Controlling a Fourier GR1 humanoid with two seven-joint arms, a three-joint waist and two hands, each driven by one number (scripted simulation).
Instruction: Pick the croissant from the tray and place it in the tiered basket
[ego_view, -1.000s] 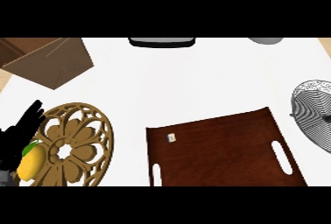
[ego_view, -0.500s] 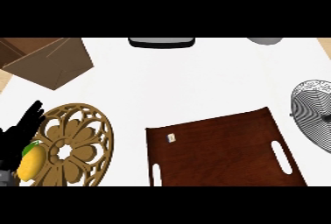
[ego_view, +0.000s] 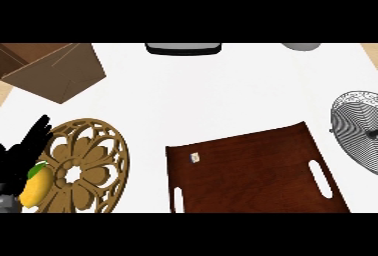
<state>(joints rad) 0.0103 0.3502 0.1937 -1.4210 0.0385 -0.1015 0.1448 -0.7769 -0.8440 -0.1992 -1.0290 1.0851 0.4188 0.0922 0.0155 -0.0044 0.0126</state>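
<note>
The dark brown wooden tray (ego_view: 251, 172) with slot handles lies at lower centre-right. Only a small white tag (ego_view: 195, 157) shows on it; no croissant is visible in this view. The wire tiered basket (ego_view: 358, 131) stands at the right edge, partly cut off. My left hand (ego_view: 22, 150) rests at the left edge, open, fingers pointing up, far from the tray. My right hand does not show.
An ornate round wooden trivet (ego_view: 88, 165) lies beside my left hand, with a yellow fruit (ego_view: 35, 186) at its left rim. A brown cardboard box (ego_view: 52, 70) sits at top left. A dark appliance (ego_view: 184, 48) and a grey bowl (ego_view: 301, 46) line the far edge.
</note>
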